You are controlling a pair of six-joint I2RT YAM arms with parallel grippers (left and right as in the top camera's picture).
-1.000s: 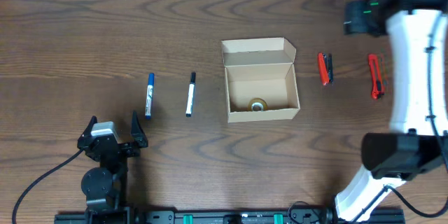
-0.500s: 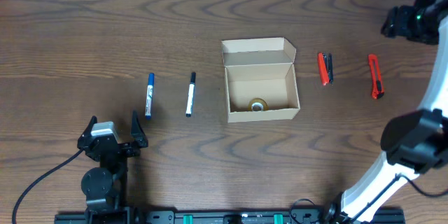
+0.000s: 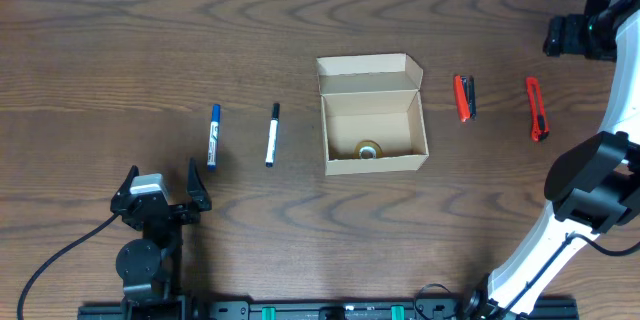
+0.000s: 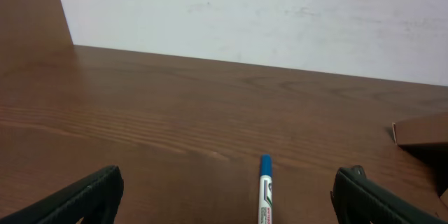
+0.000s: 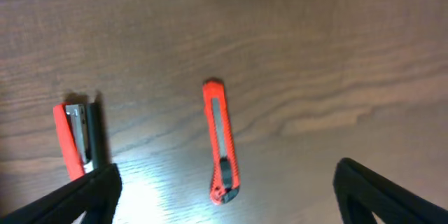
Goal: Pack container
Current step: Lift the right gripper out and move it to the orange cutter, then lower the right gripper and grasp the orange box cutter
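The container is a tan cardboard box in the middle of the table, lid flap folded open at the back, with a roll of tape inside. My left gripper rests near the front left edge, open and empty; in its wrist view the left gripper faces a blue-capped marker. My right gripper hangs high over the far right, open with nothing between its fingers. Below it lie a red utility knife and a red stapler.
A blue-capped marker and a black-capped marker lie left of the box. Right of it are the stapler and the knife. The right arm's white link rises along the right edge. A box corner shows at the right.
My right arm has swung a little further out toward the far right edge, and its jaws have spread wider. The left arm and all objects have stayed put.
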